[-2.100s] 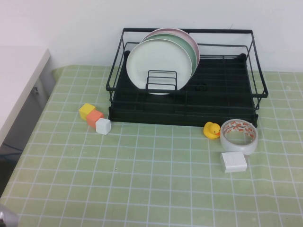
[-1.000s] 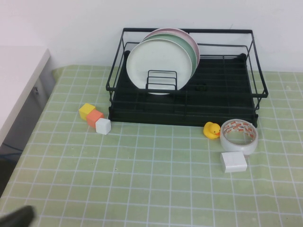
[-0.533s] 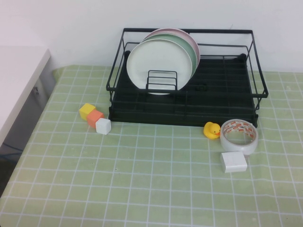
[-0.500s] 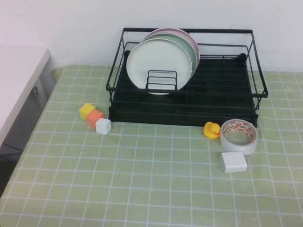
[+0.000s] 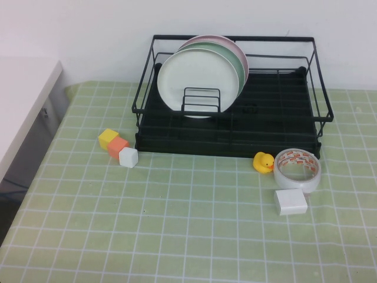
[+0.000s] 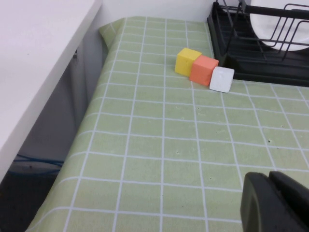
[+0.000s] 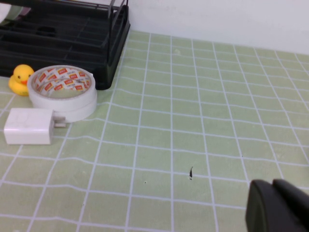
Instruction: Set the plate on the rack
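The white plate (image 5: 197,79) stands upright in the left part of the black wire rack (image 5: 277,118), in front of a mint green plate (image 5: 240,62) and a pink plate (image 5: 212,39). Its edge also shows in the left wrist view (image 6: 275,7), inside the rack (image 6: 241,53). Neither gripper shows in the high view. My left gripper (image 6: 275,203) is shut and empty, over the green mat, well short of the rack. My right gripper (image 7: 277,205) is shut and empty over the mat, to the right of the rack (image 7: 63,29).
Yellow (image 5: 108,138), orange (image 5: 118,146) and white (image 5: 128,157) cubes lie at the rack's front left. A rubber duck (image 5: 264,161), a tape roll (image 5: 297,169) and a white charger (image 5: 290,202) lie at its front right. A white table (image 5: 23,100) stands to the left.
A dark piece of my left arm showed at the bottom left corner of the high view and has gone out of view. The plates and the small objects have not moved.
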Robot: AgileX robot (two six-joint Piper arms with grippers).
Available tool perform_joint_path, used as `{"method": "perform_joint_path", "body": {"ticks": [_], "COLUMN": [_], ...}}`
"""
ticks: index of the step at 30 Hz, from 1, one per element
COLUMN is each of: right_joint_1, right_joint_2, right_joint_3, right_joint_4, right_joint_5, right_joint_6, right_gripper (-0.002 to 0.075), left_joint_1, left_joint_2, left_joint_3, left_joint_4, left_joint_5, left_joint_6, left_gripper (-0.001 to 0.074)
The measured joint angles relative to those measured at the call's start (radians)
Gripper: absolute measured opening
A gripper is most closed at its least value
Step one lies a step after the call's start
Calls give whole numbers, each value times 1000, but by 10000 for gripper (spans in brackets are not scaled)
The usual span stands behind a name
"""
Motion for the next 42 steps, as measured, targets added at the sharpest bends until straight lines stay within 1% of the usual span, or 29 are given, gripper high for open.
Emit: {"method": "perform_joint_path", "body": {"ticks": [42], "right_joint_1": [0], "right_joint_2": [0], "right_joint_3": [0], "right_joint_4": [0], "right_joint_5": [2], "right_joint_6": [0], "right_gripper": [-1], "left_joint_1": [0], "left_joint_2": [-1], "left_joint_3": [0], "left_joint_4": [-17], "left_joint_5": [1], "left_joint_6": [12], "left_gripper": [-1]}}
